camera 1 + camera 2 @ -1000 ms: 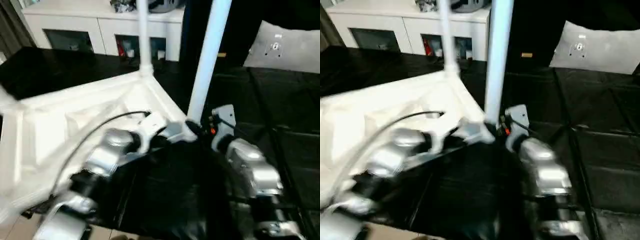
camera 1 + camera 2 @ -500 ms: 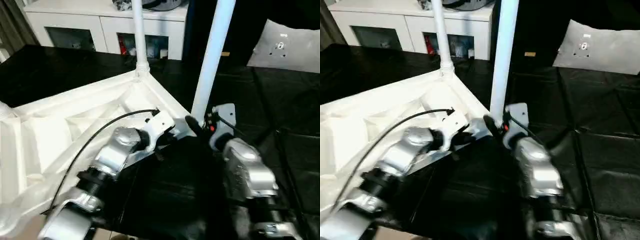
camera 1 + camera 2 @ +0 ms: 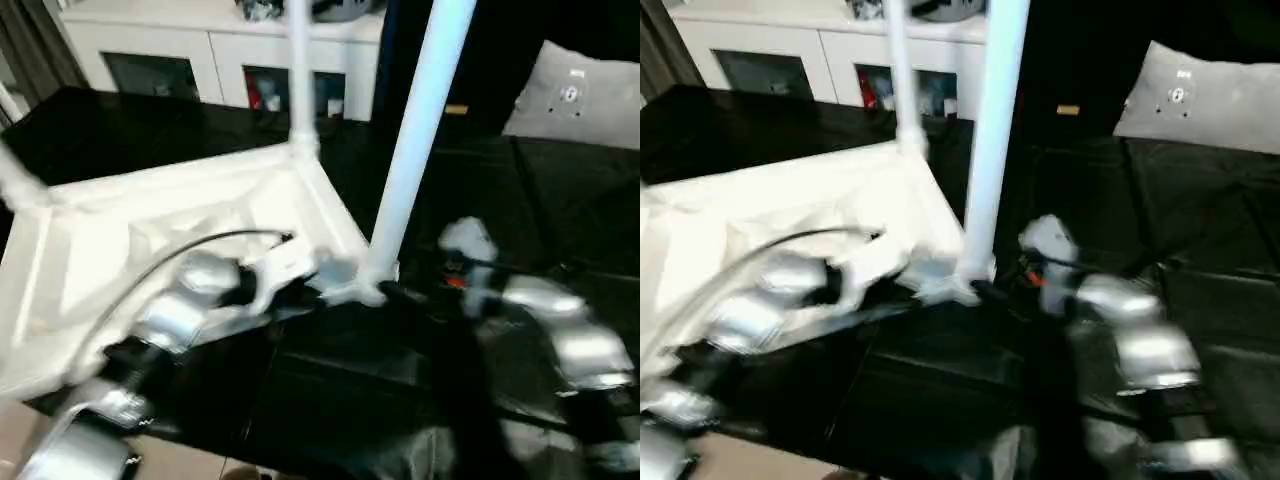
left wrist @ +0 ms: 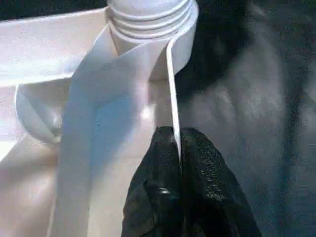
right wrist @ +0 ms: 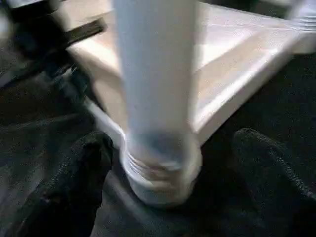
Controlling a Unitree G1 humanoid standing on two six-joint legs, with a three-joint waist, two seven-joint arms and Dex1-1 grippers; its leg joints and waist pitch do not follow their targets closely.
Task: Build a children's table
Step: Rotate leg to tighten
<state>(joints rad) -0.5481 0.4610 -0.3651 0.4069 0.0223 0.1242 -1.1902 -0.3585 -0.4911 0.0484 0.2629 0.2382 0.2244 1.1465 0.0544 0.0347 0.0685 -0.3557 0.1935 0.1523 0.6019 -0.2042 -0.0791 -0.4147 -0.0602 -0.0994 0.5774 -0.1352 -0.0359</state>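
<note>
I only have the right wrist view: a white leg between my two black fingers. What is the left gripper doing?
Observer: The left gripper is shut on the thin rim of the tabletop, beside the near leg's socket.
Operator: Is my right gripper gripping the leg?
Observer: No, the right gripper is open, its fingers standing clear of the leg on both sides.
Operator: Any other legs fitted?
Observer: Yes, another leg stands upright at the far corner.
</note>
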